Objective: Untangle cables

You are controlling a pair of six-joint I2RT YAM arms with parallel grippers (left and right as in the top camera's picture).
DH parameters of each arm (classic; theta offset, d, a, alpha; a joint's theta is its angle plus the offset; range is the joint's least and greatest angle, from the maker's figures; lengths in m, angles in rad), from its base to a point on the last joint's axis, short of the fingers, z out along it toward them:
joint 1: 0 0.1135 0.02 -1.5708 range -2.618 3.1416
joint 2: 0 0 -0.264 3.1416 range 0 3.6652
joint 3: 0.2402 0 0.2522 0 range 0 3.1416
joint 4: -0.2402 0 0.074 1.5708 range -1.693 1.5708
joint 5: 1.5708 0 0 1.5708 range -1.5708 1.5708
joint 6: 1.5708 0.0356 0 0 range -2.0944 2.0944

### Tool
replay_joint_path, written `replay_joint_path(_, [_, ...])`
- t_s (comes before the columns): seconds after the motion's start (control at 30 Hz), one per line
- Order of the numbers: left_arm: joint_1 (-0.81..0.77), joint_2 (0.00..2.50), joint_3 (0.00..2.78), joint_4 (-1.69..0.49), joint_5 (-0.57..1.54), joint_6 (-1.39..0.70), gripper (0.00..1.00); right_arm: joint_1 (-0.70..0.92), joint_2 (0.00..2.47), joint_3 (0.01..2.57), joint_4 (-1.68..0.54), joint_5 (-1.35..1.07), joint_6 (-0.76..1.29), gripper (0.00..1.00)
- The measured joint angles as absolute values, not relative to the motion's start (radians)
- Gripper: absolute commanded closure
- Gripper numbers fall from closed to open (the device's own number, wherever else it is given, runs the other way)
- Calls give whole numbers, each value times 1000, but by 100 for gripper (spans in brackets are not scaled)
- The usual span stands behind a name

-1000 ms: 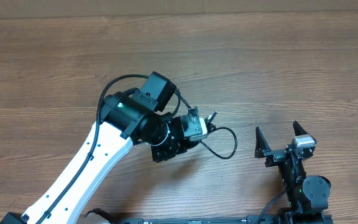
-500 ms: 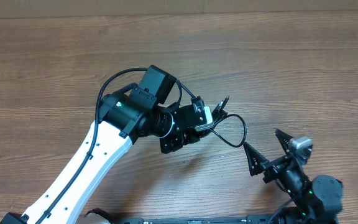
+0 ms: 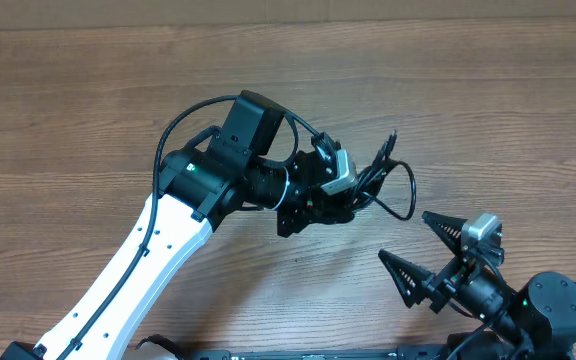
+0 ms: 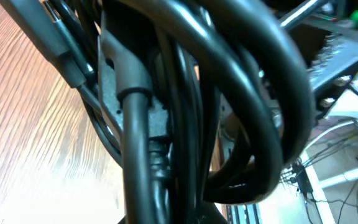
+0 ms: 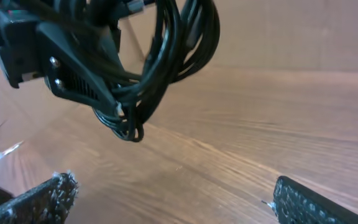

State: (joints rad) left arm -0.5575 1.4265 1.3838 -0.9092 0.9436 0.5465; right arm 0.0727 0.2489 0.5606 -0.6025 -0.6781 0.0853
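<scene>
The cables point(image 3: 393, 185) are a bundle of thin black cords looped together, held off the table by my left gripper point(image 3: 360, 187), which is shut on them. In the left wrist view the cables point(image 4: 185, 106) fill the frame close up. In the right wrist view the bundle point(image 5: 160, 62) hangs in loops from the left gripper point(image 5: 114, 106) above the wood. My right gripper point(image 3: 416, 247) is open and empty, just below and right of the bundle, its fingers pointing toward it; its two fingertips frame bare table in the right wrist view point(image 5: 173, 199).
The wooden table point(image 3: 488, 100) stretches around both arms. The left arm's white link point(image 3: 138, 270) runs from the bottom left. The table's far edge point(image 3: 288, 22) runs along the top.
My left gripper has lifted and carried the cables up and to the right. My right gripper has turned and tilted toward the bundle, its fingers moving down and left in the overhead view.
</scene>
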Motion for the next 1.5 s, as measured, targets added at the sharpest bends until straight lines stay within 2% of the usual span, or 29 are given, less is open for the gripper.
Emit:
replay_joint_path(0.2, [-558,1427,1384,-910,1093,698,96,73,249,561,-598,-702,85,0])
replay_joint_path(0.47, [-558,1427,1384,-916,1187,822,96,73,249,561,-530,-769,102,0])
replay_joint_path(0.8, [-558,1427,1384,-916,1272,849,96,72,249,561,-484,-780,137,0])
replay_joint_path(0.9, [-562,1427,1384,-920,1311,849,96,72,249,562,-398,-773,221,0])
replay_joint_path(0.97, [-572,1427,1384,-923,1325,849,96,73,249,562,-387,-728,336,0])
replay_joint_path(1.13, [-595,1427,1384,-935,1345,849,96,72,249,562,-382,-664,467,0])
replay_joint_path(1.5, [-601,1427,1384,-923,1374,849,96,73,249,562,-382,-673,493,0])
